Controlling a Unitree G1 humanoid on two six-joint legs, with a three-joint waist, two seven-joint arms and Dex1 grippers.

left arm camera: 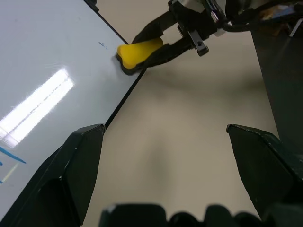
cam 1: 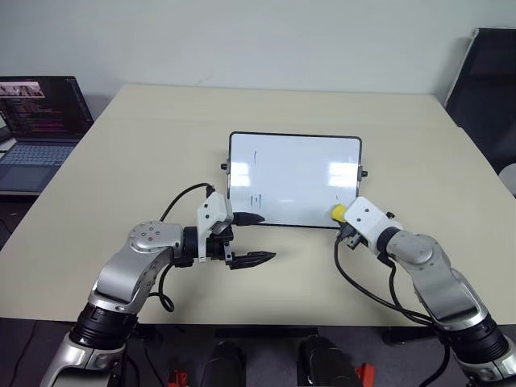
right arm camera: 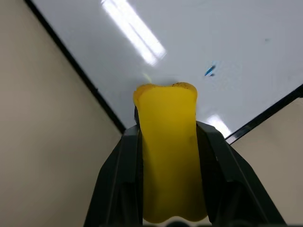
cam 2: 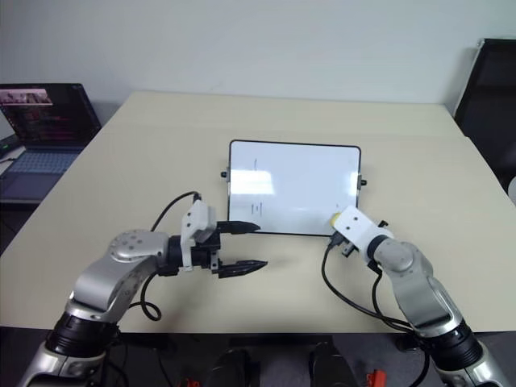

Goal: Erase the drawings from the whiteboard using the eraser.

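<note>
Now the right end effector (right arm camera: 168,156) is clenched on the small yellow oblong eraser (right arm camera: 168,156), at the near right corner of the glossy black-framed whiteboard (cam 1: 294,177) on the beige bench (cam 1: 161,145). Thin blue drawings (cam 1: 255,200) sit near the released left end effector (cam 1: 251,238).

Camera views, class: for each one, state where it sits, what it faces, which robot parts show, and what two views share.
Head stereo pair: looks down on the glossy white black-framed whiteboard and both arms.
Left wrist: past the open left gripper toward the board's corner.
Right wrist: along the right gripper, shut on the bright yellow oblong eraser.
Shared: both wrist views show the eraser at the board's edge.
</note>
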